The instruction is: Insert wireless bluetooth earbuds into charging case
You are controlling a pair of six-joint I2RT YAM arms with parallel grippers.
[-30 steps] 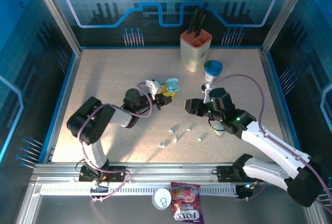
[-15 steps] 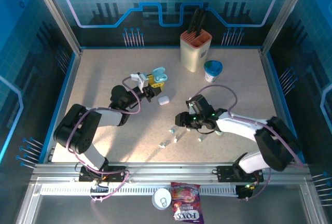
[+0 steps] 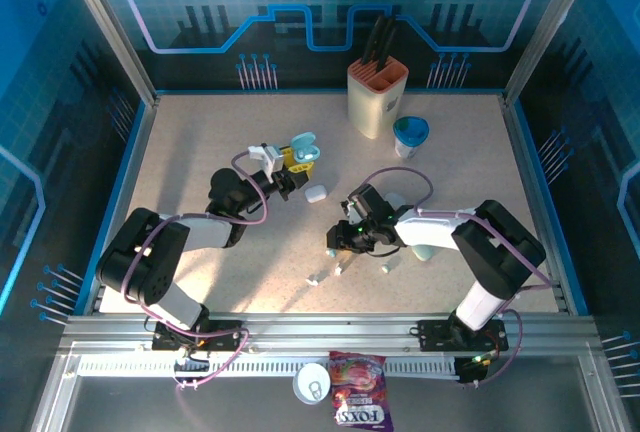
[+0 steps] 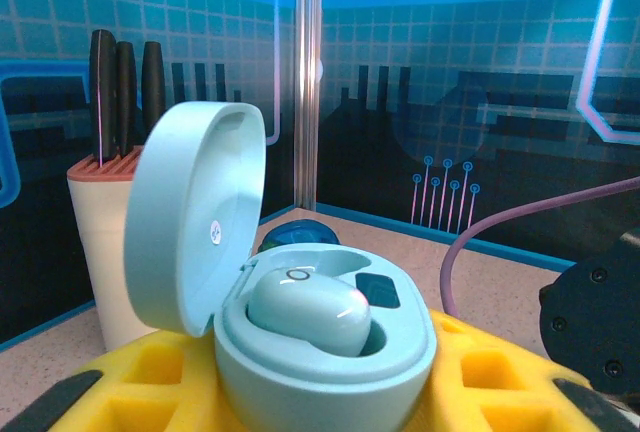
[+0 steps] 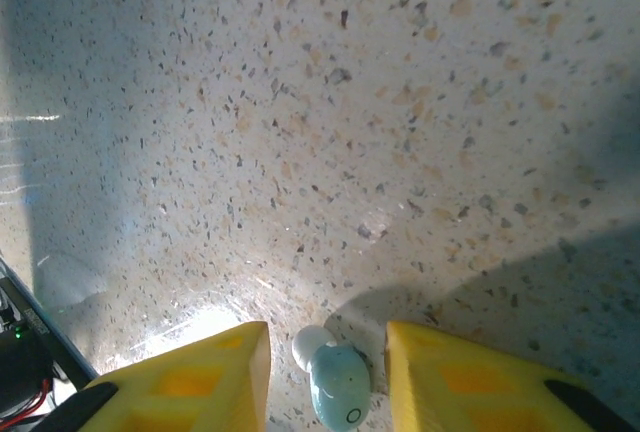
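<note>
My left gripper (image 3: 291, 167) is shut on a pale blue charging case (image 3: 304, 148), held high above the table at centre left with its lid (image 4: 195, 217) swung open. In the left wrist view the case (image 4: 320, 352) sits between yellow fingers (image 4: 150, 382), with one earbud (image 4: 310, 307) seated and a dark empty slot (image 4: 378, 289) beside it. My right gripper (image 3: 337, 241) is low over the table at centre. Its yellow fingers (image 5: 200, 382) stand open on either side of a pale blue, white-tipped earbud (image 5: 338, 392), which lies on the table with a gap on both sides.
Loose earbuds (image 3: 340, 270) lie scattered in front of the right gripper. A white closed case (image 3: 316, 193) rests between the grippers, and a pale case (image 3: 422, 251) lies by the right arm. A knife block (image 3: 376, 97) and a blue cup (image 3: 410, 134) stand at the back.
The right gripper has swung left and down to the table, and its jaws have narrowed around an earbud. The left gripper has carried the open case a little left and back.
</note>
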